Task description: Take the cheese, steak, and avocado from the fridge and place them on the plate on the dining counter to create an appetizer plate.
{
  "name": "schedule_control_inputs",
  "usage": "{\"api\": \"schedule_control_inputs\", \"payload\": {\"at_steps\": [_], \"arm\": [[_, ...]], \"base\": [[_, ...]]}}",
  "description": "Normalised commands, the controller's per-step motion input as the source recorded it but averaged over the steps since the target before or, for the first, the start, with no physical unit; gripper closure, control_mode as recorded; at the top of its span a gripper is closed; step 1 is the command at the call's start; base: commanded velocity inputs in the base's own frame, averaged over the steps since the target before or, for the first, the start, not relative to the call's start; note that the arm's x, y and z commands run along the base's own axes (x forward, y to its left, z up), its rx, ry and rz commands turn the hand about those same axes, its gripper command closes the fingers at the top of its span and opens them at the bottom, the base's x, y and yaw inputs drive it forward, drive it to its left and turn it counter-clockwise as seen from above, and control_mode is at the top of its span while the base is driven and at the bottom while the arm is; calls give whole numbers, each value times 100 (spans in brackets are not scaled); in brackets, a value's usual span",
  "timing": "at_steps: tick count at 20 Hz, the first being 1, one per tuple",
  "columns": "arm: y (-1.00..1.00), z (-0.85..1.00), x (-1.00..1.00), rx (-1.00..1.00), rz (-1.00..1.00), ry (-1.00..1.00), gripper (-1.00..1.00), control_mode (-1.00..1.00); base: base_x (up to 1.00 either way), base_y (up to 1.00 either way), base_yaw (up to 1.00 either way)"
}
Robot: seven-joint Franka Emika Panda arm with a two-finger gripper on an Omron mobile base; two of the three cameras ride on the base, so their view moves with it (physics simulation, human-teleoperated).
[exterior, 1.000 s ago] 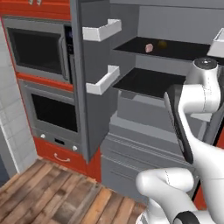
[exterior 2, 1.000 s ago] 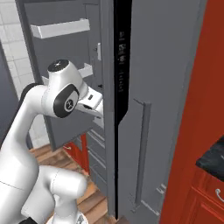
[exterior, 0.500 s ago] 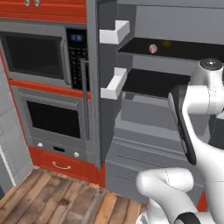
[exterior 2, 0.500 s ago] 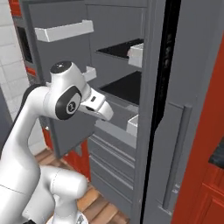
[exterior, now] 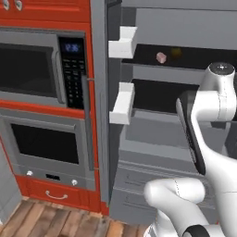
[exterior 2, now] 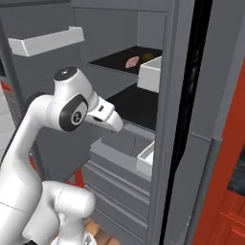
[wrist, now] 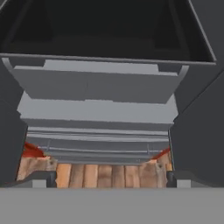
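The fridge (exterior: 171, 139) stands open; on its upper black shelf (exterior 2: 119, 60) lie a pink piece, likely the steak (exterior: 160, 57), and just beside it a yellowish lump, probably the cheese (exterior: 176, 52); the tool (wrist: 111, 177) points low at the grey drawers (wrist: 98, 109), fingers spread and empty; best raise it to shelf level, then go in straight, clear of the white door bins (exterior: 121, 104).

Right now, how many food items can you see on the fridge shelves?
2, both on the upper black shelf of the fridge: a pinkish piece and a yellow-orange piece just behind it. More may be hidden by the white door bins or the arm.
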Motion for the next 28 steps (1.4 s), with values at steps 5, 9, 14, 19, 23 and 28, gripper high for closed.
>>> {"api": "schedule_control_inputs", "payload": {"at_steps": [5,9,14,19,23,28], "arm": [[0,0,0,0,0,0,-100,100],[0,0,0,0,0,0,-100,100],[0,0,0,0,0,0,-100,100],[5,6,19,0,-2,0,-100,-100],[8,28,17,0,0,-10,-100,-100],[13,71,6,0,7,-26,-100,-100]], "base": [[66,5,-26],[57,18,-21],[56,30,-15],[37,18,-7],[0,0,0],[0,0,0]]}}
